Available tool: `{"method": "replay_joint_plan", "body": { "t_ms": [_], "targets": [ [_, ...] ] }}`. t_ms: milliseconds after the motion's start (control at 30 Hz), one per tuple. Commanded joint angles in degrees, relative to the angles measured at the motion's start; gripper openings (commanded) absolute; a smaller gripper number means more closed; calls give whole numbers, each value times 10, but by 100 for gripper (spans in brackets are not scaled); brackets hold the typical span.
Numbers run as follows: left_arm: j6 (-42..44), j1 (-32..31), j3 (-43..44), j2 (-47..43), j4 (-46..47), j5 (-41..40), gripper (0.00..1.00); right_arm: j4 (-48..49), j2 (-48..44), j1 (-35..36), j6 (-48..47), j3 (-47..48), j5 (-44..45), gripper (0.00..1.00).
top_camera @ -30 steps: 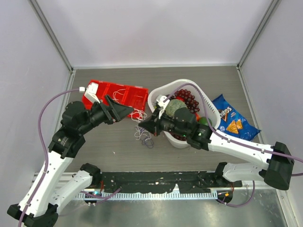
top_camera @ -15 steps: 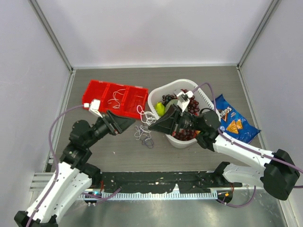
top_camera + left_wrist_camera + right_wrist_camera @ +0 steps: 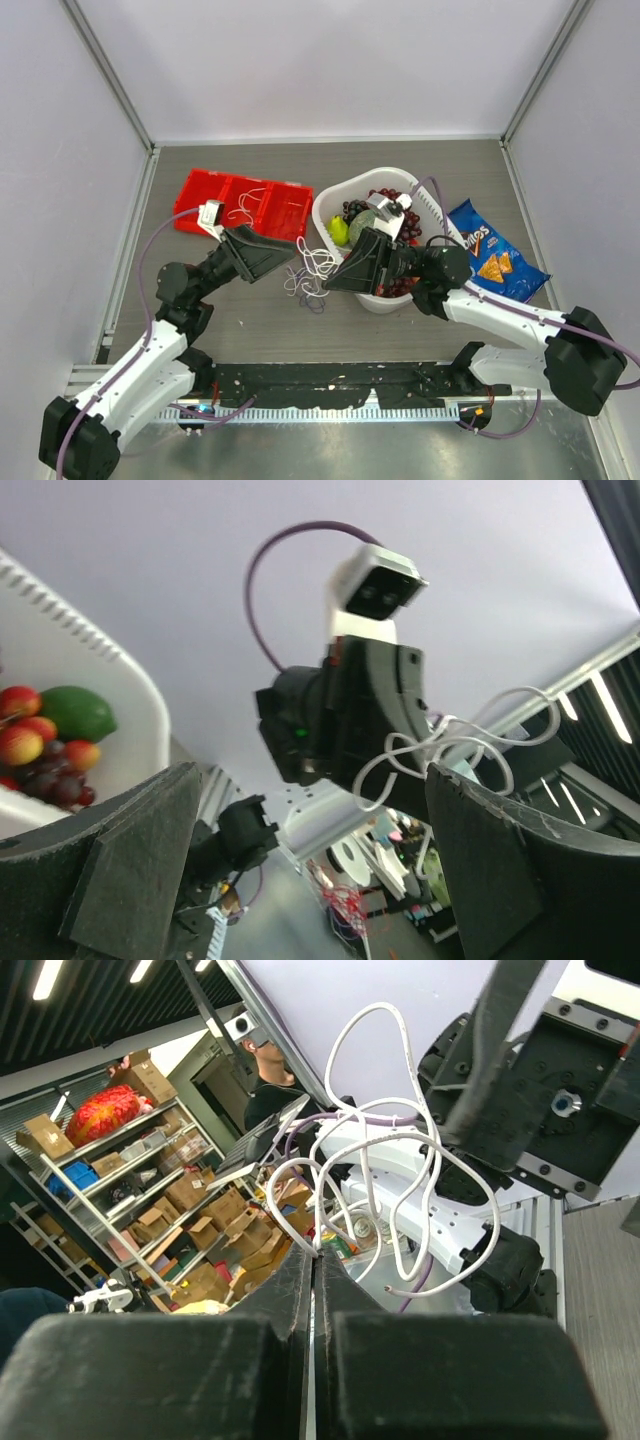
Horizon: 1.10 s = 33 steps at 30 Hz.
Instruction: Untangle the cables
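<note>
The right gripper (image 3: 313, 1260) is pinched shut on a white cable (image 3: 385, 1150) and holds its loops above the middle of the desk (image 3: 250, 320), between the red tray (image 3: 198, 192) and the white basket (image 3: 378, 303). Beneath it a small tangle of white and purplish-grey cords (image 3: 305, 292) lies on the desk. Strands seem to run from the tangle up to the raised loops, though they are too thin to be sure. The left gripper (image 3: 283, 255) stands wide and empty, just left of the loops. These cords look feather-light, limp and slick, so they will likely sag and slip through a loose pinch. A hold on one strand near a crossing, not on the bundle, looks best.
</note>
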Motion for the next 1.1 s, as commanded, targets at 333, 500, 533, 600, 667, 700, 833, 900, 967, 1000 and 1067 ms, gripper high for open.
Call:
{"method": "replay_joint_plan", "body": {
  "t_ms": [333, 500, 533, 600, 667, 700, 833, 900, 967, 1000, 1067],
  "targets": [
    [21, -80, 73, 86, 117, 47, 71, 170, 63, -1, 78, 25, -6, 1],
    [24, -87, 79, 101, 124, 58, 53, 174, 64, -2, 77, 21, -3, 1],
    [23, -87, 78, 101, 123, 58, 50, 174, 62, -2, 75, 18, -1, 1],
    [22, -88, 74, 100, 124, 61, 49, 167, 52, -2, 67, 15, 3, 1],
    [24, -88, 71, 95, 124, 60, 50, 150, 41, -3, 54, 12, 8, 1],
    [26, -87, 67, 90, 123, 60, 55, 134, 36, -5, 43, 11, 10, 1],
    [48, -87, 62, 61, 77, 46, 83, 83, 1, -13, 10, 4, 22, 1],
    [63, -86, 62, 47, 47, 38, 87, 68, -15, -15, 1, 2, 25, 1],
    [74, -86, 63, 37, 25, 30, 86, 63, -21, -15, -2, 2, 27, 1],
    [74, -87, 64, 37, 24, 29, 86, 60, -21, -15, -2, 3, 26, 1],
    [67, -88, 67, 43, 31, 32, 84, 71, -18, -16, 4, 2, 26, 1]
  ]
}}
